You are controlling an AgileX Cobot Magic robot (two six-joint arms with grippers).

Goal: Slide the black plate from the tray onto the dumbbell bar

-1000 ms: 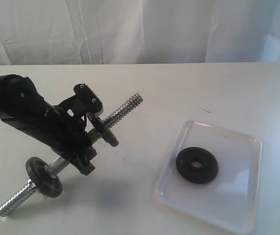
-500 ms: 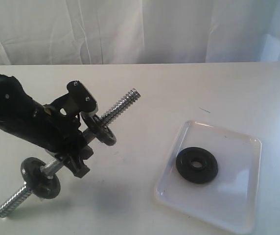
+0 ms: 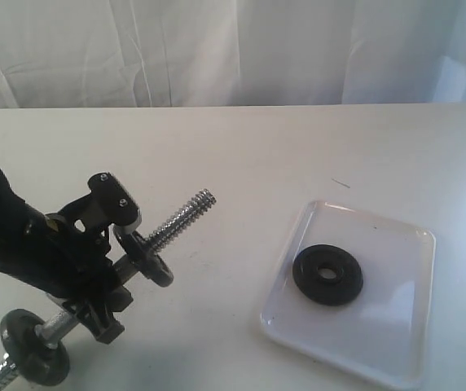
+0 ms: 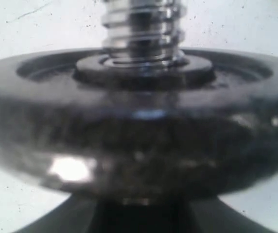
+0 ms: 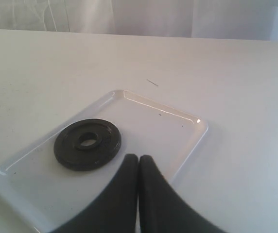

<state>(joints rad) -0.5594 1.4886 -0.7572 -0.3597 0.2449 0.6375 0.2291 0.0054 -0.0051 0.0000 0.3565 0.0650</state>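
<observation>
The black plate point(image 3: 327, 274) lies flat in the white tray point(image 3: 388, 330) at the right. My left gripper point(image 3: 109, 273) is shut on the smooth middle of the dumbbell bar point(image 3: 176, 218) and holds it tilted above the table at the front left. A fitted black disc point(image 3: 147, 257) sits past the fingers, and a second one point(image 3: 33, 349) sits low on the bar. The left wrist view is filled by the fitted disc point(image 4: 139, 141) and the bar's threaded end point(image 4: 141, 29). In the right wrist view my right gripper point(image 5: 138, 158) is shut and empty over the tray point(image 5: 168, 128), beside the black plate point(image 5: 87, 144).
The white table point(image 3: 282, 155) runs back to a white curtain point(image 3: 233, 49). A small dark mark point(image 3: 340, 183) lies on the table behind the tray. The right arm does not show in the exterior view.
My left arm has carried the dumbbell bar down and to the left, toward the table's front left corner. The black plate and the tray have not moved.
</observation>
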